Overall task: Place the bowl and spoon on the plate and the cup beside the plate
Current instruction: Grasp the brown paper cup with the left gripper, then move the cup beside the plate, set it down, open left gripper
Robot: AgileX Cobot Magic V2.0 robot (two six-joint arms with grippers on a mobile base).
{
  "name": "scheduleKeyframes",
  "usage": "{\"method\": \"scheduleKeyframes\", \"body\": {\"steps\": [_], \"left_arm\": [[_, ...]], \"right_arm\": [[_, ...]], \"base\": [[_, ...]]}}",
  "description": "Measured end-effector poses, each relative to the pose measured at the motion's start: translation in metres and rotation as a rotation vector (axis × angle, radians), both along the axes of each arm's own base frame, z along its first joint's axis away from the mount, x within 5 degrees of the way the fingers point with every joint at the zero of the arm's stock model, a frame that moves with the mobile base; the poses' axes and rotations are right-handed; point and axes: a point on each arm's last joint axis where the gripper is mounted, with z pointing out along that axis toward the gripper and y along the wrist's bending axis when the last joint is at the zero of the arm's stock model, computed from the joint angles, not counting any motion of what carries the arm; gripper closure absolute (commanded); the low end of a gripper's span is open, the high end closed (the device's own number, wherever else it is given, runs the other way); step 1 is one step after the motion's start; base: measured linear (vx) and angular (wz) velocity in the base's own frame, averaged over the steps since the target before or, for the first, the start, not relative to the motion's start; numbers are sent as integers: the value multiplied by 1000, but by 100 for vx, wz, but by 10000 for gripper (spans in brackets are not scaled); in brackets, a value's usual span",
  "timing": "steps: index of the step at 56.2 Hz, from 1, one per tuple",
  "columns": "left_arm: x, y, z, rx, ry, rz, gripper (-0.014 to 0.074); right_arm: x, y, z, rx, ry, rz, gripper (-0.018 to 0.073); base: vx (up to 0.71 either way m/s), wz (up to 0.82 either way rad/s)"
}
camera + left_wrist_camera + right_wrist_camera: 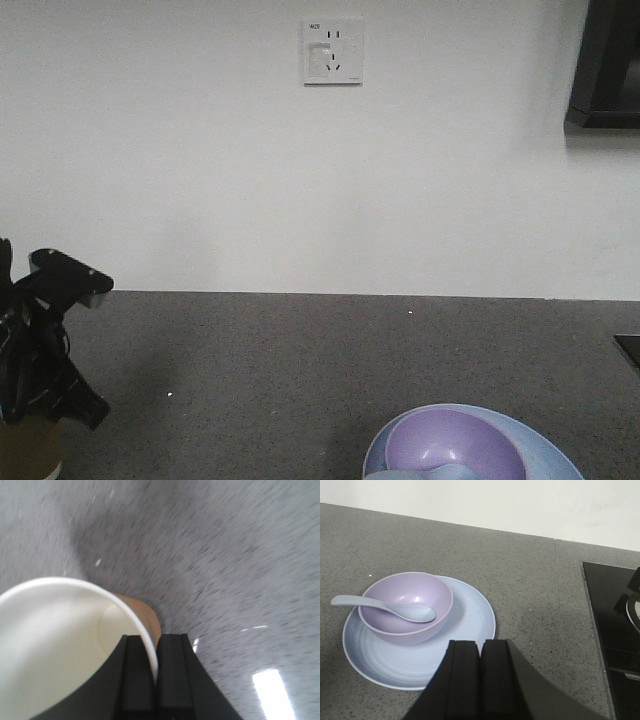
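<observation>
The lavender bowl (405,607) sits on the pale blue plate (470,625), set toward the plate's back-left part rather than centred. The pale blue spoon (382,607) lies across the bowl, its scoop resting inside and its handle sticking out over the left rim. That part of the arrangement looks done, judging by how the pieces lie.

The right gripper (480,675) hangs just in front of the plate with its fingers pressed together on nothing, probably parked clear so it does not disturb the stack.

The paper cup (60,650) is the piece left to place. The left gripper (154,672) pinches the cup's wall at the white rim (75,582), one finger inside and one outside, a hold that suits a thin-walled cup and leaves the base free for setting down. In the front view the cup (30,445) shows as a brown body low at the left edge under the dark left arm, well apart from the plate at the bottom right. The left wrist view is streaked with blur, and the cup hangs above the grey speckled bench (330,360).

A black cooktop (612,630) lies to the right of the plate.
</observation>
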Motion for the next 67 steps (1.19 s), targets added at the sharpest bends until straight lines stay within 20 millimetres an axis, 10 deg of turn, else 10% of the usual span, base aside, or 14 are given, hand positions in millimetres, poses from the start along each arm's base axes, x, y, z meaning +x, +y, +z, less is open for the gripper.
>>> {"method": "scheduleKeyframes", "body": {"steps": [20,43,67], "left_arm": [[-13,-86,63,-191,-142,-275,600],[-16,-192,7,-179,17,-484,600],[-18,-209,-12,-151,56,-511,547]], "right_arm": [[0,0,0,0,-1,0,568],[0,0,0,0,0,0,568],[0,0,0,-2,0,-1,568]], "base": [[0,0],[0,0],[0,0]]}}
